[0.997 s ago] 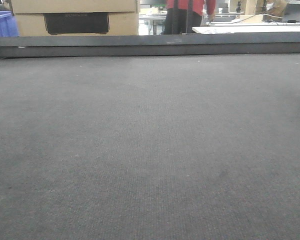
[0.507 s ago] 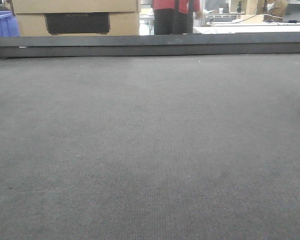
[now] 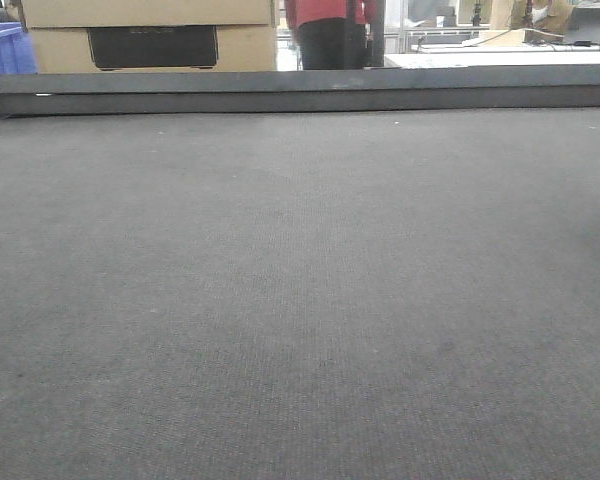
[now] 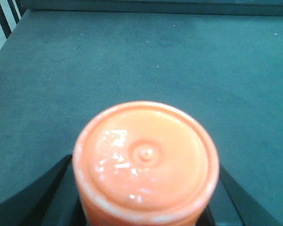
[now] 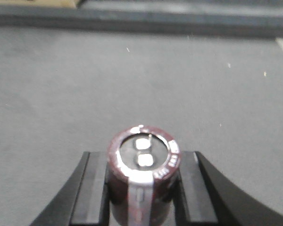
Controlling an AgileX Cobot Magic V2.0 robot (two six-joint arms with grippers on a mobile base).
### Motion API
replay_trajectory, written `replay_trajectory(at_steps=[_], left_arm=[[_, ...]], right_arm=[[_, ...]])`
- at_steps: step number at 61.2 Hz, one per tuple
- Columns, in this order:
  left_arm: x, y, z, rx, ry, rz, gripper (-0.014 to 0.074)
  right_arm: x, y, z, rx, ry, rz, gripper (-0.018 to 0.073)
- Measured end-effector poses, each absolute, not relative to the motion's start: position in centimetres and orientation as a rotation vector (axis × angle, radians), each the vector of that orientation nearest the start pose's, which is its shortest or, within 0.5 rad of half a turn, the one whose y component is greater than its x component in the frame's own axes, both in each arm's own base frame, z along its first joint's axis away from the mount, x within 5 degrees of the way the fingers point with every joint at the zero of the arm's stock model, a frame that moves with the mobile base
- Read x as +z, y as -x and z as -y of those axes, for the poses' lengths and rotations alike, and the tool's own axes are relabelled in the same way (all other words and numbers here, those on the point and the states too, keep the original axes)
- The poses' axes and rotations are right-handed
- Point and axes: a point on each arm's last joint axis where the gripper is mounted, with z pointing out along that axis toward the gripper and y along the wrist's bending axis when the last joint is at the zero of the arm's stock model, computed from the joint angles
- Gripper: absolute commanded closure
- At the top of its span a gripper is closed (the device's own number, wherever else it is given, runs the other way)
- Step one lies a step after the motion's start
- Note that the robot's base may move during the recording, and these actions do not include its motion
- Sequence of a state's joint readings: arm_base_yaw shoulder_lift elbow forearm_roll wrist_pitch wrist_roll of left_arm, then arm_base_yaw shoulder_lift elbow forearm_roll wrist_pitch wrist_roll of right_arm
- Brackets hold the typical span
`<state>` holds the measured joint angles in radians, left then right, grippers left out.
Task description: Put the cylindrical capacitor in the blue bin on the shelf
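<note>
Cylindrical capacitor [image 5: 144, 157] sits clamped in right hand [image 5: 142, 186], orange cylinder [image 4: 145, 157] in left hand [image 4: 145, 193]; red-shirted person [image 3: 325, 35] shifted left.

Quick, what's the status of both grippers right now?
Left gripper: closed on an orange round container.
Right gripper: closed on the cylindrical capacitor.

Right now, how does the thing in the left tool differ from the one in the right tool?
The orange cylinder in the left tool is plain orange with a small central bump; the capacitor in the right tool is dark brown with a silvery stripe and two pale spots. The orange cylinder spreads its tool wider than the capacitor does. Both are round and gripped.
</note>
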<state>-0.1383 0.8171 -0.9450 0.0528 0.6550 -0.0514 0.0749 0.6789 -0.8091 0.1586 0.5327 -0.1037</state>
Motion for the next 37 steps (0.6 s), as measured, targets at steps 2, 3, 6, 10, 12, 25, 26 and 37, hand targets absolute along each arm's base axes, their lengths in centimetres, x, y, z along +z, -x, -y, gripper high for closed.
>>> replay_trajectory(at_steps=[2,3,6,10,12,25,26,37], left_arm=[[39.3,-15.1,1.8,-0.061,-0.108,-2.009,0.0707],[39.3,-14.7,1.7,-0.061,-0.107,-2.01,0.0707],[39.5,-14.1,1.6,-0.06,-0.106,-2.013,0.0707],[39.6,-13.1,1.5,-0.06,-0.104,-2.017,0.0707],[39.6,-12.6,1.4,-0.059,-0.103,-2.021,0.0707],[40.0,-10.3,1.1,-0.06,-0.098,-2.003,0.0707],[40.0,-10.1,1.1,-0.06,-0.098,-2.001,0.0707],[38.6,-9.1,1.1,-0.076,-0.11,-2.003,0.0707]], right_arm=[[38.0,-12.2,-1.7,0.151,0.098,-1.869,0.0711],[38.2,-11.7,-1.7,0.152,0.099,-1.861,0.0711],[38.4,-10.7,-1.6,0.155,0.102,-1.844,0.0711],[38.7,-9.3,-1.5,0.157,0.107,-1.822,0.0711],[38.8,-8.6,-1.5,0.156,0.112,-1.81,0.0711],[39.1,-4.7,-1.3,0.154,0.13,-1.74,0.0711],[39.1,-4.4,-1.3,0.152,0.132,-1.729,0.0711],[39.2,-3.2,-1.1,0.136,0.138,-1.696,0.0711]])
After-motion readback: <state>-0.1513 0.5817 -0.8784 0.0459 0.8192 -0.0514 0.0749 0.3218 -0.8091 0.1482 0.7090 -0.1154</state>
